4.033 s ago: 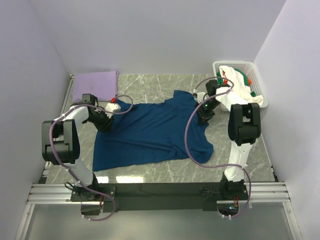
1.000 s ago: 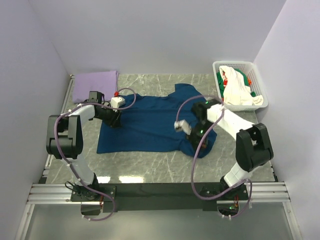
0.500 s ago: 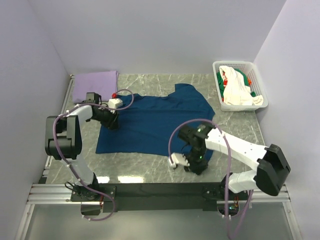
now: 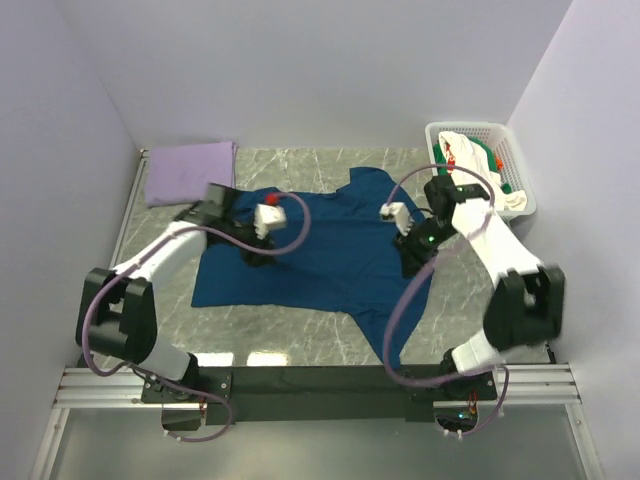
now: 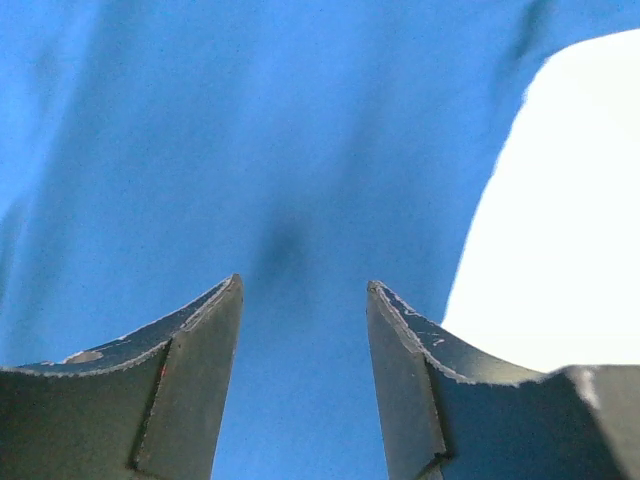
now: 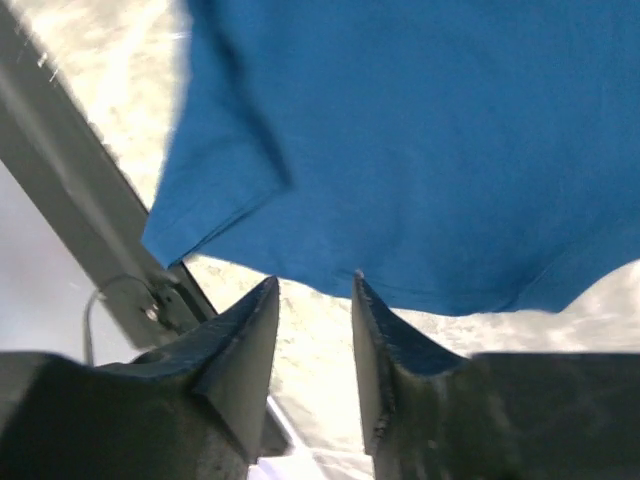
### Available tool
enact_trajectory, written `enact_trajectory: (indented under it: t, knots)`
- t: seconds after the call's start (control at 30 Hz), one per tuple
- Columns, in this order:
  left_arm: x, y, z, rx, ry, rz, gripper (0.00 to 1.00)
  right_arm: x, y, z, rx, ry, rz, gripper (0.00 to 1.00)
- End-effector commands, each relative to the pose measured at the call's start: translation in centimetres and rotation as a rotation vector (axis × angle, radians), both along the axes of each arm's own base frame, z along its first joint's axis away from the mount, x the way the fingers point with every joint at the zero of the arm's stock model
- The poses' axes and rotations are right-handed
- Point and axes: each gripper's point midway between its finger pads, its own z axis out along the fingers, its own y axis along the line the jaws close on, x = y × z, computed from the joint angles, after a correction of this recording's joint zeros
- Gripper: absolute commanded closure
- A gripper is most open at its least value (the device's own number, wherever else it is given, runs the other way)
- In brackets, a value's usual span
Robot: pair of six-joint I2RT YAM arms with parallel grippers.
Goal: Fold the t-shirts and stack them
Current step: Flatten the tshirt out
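A dark navy t-shirt (image 4: 320, 250) lies spread on the marble table, with a narrow tail pulled toward the front (image 4: 388, 335). My left gripper (image 4: 252, 252) hovers over the shirt's left part. Its jaws stand open, with only blue cloth (image 5: 250, 150) beneath and nothing between them (image 5: 303, 285). At the shirt's right edge my right gripper (image 4: 412, 256) is open and empty (image 6: 315, 280), over bare marble just off the cloth's hem (image 6: 420, 150). A folded lavender t-shirt (image 4: 190, 172) lies at the back left. White (image 4: 472, 188) and green (image 4: 498, 160) t-shirts fill the basket.
The white lattice basket (image 4: 437, 130) stands at the back right corner. Purple walls close in the table at the left, back and right. A metal rail (image 4: 320, 385) with both arm bases runs along the front edge. Bare marble (image 4: 300, 345) shows in front of the shirt.
My right arm swung back from the front edge to the shirt's right side, and its jaws opened. My left arm moved rightward onto the shirt and opened wider. The shirt's lower right corner now trails forward.
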Motion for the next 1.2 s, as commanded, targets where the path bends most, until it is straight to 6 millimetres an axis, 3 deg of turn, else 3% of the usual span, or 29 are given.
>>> enact_trajectory:
  t: [0.0,0.07,0.1,0.13,0.27,0.4,0.57,0.83,1.0,1.17]
  knots:
    - [-0.5,-6.0,1.6,-0.070,-0.057,-0.095,0.41,1.2,-2.0,-4.1,0.025,0.276,-0.233,0.59]
    - [-1.3,-9.8,0.7,-0.075,-0.021,-0.151,0.40,3.0,-3.9,-5.4,0.020,0.320,-0.374,0.61]
    - [-0.9,-11.6,1.8,-0.091,-0.041,-0.170,0.40,3.2,-4.3,-6.4,0.016,0.362,-0.396,0.62]
    - [-2.0,-13.8,1.1,-0.086,-0.030,-0.231,0.40,3.5,-4.8,-6.9,0.005,0.367,-0.418,0.63]
    - [-3.9,-19.3,1.0,-0.095,-0.056,-0.347,0.40,4.5,-6.5,-9.5,-0.065,0.370,-0.523,0.65]
    - [-6.2,-22.9,-0.2,-0.079,-0.096,-0.440,0.42,4.2,-8.0,-11.6,-0.163,0.370,-0.569,0.67]
    - [-9.5,-26.7,-1.4,-0.084,-0.103,-0.532,0.44,5.0,-8.8,-12.7,-0.204,0.359,-0.621,0.69]
    - [-12.1,-29.3,-3.5,-0.048,-0.120,-0.619,0.46,5.3,-9.2,-12.6,-0.198,0.366,-0.641,0.71]
    - [-13.0,-29.0,-6.1,0.021,-0.135,-0.646,0.49,5.4,-9.3,-12.6,-0.203,0.373,-0.638,0.71]
    - [-13.0,-28.4,-8.0,0.066,-0.138,-0.623,0.62,5.7,-9.6,-12.3,-0.211,0.366,-0.635,0.71]
